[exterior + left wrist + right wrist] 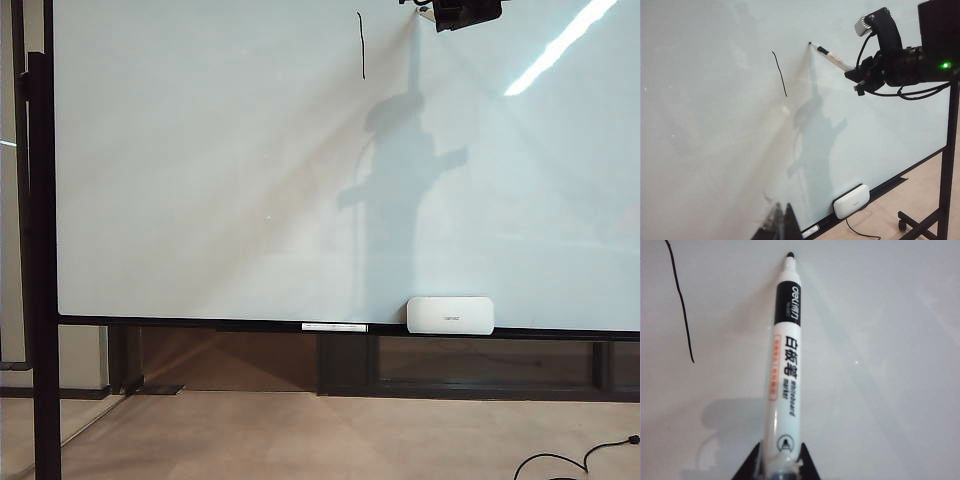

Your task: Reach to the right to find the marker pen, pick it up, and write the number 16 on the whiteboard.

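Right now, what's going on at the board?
The right gripper holds the marker pen with its tip at the whiteboard, to the right of a single black stroke already drawn near the top, which looks like the 1 of 16. No 6 is visible yet. The left gripper is low and away from the writing; I cannot tell whether it is open. An eraser sits on the bottom rail.

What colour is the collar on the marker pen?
Black with white lettering, on the marker pen held by the right gripper; clearest in the right wrist view.
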Controlling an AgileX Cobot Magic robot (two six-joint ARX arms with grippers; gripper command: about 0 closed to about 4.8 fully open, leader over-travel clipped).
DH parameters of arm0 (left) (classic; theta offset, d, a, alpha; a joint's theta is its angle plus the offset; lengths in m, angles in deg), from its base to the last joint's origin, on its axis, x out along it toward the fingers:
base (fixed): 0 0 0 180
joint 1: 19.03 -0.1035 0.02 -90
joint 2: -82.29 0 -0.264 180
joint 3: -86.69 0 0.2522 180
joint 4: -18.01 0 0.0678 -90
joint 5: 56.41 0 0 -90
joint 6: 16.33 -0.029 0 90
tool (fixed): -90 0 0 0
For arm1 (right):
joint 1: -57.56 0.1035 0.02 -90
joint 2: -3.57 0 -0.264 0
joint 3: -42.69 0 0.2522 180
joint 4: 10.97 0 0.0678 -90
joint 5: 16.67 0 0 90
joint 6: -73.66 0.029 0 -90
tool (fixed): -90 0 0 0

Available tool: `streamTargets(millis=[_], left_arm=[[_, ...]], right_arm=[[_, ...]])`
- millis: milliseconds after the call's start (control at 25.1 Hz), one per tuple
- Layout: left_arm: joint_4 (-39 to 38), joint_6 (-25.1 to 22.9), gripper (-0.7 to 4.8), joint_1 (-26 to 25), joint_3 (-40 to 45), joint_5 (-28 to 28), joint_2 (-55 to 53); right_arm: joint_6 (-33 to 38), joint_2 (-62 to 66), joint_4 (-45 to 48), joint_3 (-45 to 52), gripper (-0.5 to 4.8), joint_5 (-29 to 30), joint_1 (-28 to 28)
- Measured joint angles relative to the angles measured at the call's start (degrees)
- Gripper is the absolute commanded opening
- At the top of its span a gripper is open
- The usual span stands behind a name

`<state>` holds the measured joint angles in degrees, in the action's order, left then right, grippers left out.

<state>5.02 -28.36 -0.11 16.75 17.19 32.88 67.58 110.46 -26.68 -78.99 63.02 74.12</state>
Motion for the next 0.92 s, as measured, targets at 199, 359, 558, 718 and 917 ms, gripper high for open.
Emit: streamTargets(millis=[199, 359, 558, 718, 917], left_arm=[[0.7, 0.0, -0.05, 0.0, 0.0, 0.0, 0.0], [0.7, 0.0, -0.05, 0.0, 0.0, 0.0, 0.0], [0.7, 0.0, -0.05, 0.0, 0.0, 0.0, 0.0], [0.7, -0.1, -0.05, 0.0, 0.0, 0.0, 0.0], [0.7, -0.9, -0.05, 0.0, 0.0, 0.0, 0.0]], right_arm=[[0.0, 0.7, 1.0, 0.0, -0.02, 0.0, 0.0], [0.0, 1.2, 1.0, 0.0, -0.02, 0.0, 0.0], [0.0, 1.3, 1.0, 0.0, -0.02, 0.0, 0.0], [0.0, 1.3, 1.0, 0.0, -0.02, 0.0, 0.0], [0.0, 1.4, 1.2, 0.0, -0.02, 0.0, 0.0]])
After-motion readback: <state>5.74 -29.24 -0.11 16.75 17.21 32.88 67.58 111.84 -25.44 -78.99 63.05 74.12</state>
